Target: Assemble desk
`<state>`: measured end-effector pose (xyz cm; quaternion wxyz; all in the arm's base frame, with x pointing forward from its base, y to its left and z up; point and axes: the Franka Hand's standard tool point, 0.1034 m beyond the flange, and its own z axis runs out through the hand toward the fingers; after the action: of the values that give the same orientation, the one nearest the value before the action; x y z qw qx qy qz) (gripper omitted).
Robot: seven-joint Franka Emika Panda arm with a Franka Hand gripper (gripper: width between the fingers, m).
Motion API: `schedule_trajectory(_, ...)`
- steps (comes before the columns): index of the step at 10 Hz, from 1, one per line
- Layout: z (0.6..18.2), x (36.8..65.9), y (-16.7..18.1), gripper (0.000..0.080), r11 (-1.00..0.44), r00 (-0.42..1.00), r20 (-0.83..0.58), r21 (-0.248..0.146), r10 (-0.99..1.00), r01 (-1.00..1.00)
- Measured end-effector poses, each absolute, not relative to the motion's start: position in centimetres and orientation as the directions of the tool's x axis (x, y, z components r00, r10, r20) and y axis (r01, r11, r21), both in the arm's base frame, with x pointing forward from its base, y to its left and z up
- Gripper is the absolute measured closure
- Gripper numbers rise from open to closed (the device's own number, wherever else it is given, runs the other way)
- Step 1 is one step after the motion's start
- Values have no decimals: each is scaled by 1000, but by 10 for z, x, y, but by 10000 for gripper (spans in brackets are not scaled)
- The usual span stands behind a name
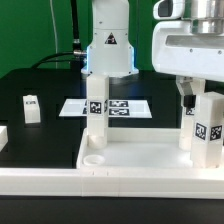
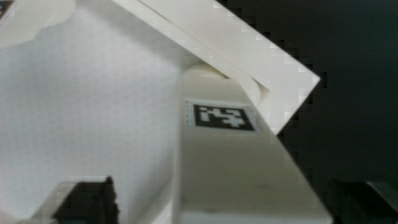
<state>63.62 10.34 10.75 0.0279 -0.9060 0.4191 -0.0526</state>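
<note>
The white tray-like tabletop [image 1: 120,182] lies at the front of the table, open side up, with a round socket [image 1: 92,157] in its near corner on the exterior view's left. One tagged white leg [image 1: 95,108] stands upright in its far corner on that side. A second tagged leg [image 1: 207,128] stands upright at the exterior view's right. My gripper [image 1: 197,100] hangs over its top. In the wrist view this leg [image 2: 240,160] runs up between my dark fingers [image 2: 89,200]. My gripper [image 2: 222,208] is open, with a gap showing beside the leg. The tabletop [image 2: 89,100] lies beneath.
A loose white leg [image 1: 32,107] lies on the black table at the exterior view's left, and another white part [image 1: 3,134] shows at that edge. The marker board [image 1: 125,105] lies flat behind the tabletop. The arm's base [image 1: 108,45] rises at the back.
</note>
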Motion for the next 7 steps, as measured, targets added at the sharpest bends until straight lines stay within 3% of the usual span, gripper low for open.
schedule_trajectory(5, 107, 637, 101, 151, -865, 859, 101, -63, -501, -497)
schedule_trajectory(7, 108, 637, 104, 151, -948, 941, 121, -23, -317, -316)
